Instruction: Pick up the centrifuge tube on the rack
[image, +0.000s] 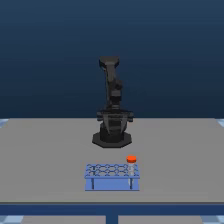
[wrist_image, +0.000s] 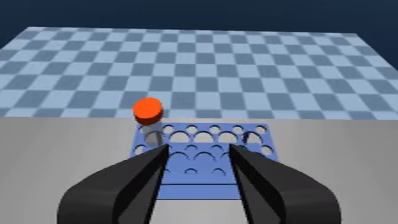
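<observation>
Blue rack (image: 112, 177) nearest the table's (image: 45, 160) front edge, low and open-sided, holes up. Orange-capped tube (image: 131, 161) upright in a hole at the rack's far corner on the exterior view's right, cap well clear of the grid, whitish body mostly hidden below it. Placed so, presumably, to leave the cap and upper stem free for a pinch from above or from the side. Other holes apparently vacant.

Beyond the rack, toward the table's middle, black arm (image: 112, 107) on a round base, folded upright, apart from the rack. Nothing held.

From the wrist view: gripper (wrist_image: 198, 150) spread, dark fingers (wrist_image: 142, 172) parted over the rack (wrist_image: 202, 190), bare gap between them. Tube (wrist_image: 147, 111) off to one side of that gap, not between the fingers, untouched. Aimed at the rack's middle rather than at the tube, so likely an approach pose only; a sideways shift toward the cap probably needed before closing. Checkered floor (wrist_image: 204, 65) past the table's (wrist_image: 53, 150) edge, farthest out.
</observation>
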